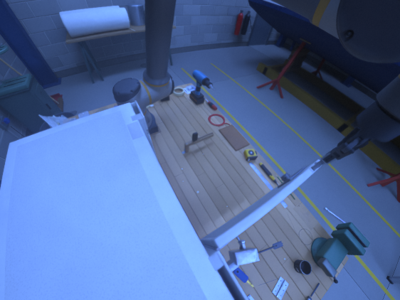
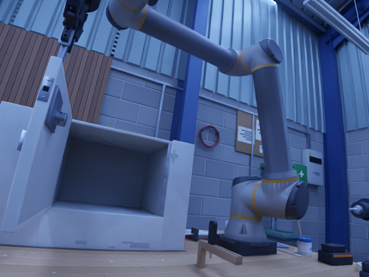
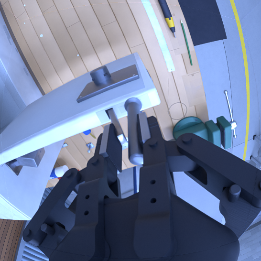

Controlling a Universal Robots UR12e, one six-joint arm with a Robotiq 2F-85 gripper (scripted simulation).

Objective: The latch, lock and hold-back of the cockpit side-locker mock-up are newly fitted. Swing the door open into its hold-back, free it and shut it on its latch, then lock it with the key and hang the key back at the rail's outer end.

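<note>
The key and its rail are hidden from me; I cannot pick them out. The white locker [image 2: 98,185] stands on the bench with its door [image 1: 263,202] swung wide open. The door [image 2: 38,140] stands out from the locker's hinge side. A grey lock plate with a round knob [image 3: 102,75] sits near the door's free edge. A grey pull handle [image 3: 133,129] sticks out from that edge. My gripper [image 3: 127,136] is at the door's free end [image 1: 322,160], and its fingers are open around the pull handle. A thin metal latch tongue [image 3: 116,126] shows beside the handle.
The door's free edge reaches past the bench's long side. A teal vice [image 1: 338,248] sits at the bench's near corner. A ruler [image 3: 160,36], screwdriver, tape measure [image 1: 250,154], wooden square [image 1: 197,141] and drill [image 1: 200,85] lie along the bench. The arm's base [image 2: 256,208] stands at the far end.
</note>
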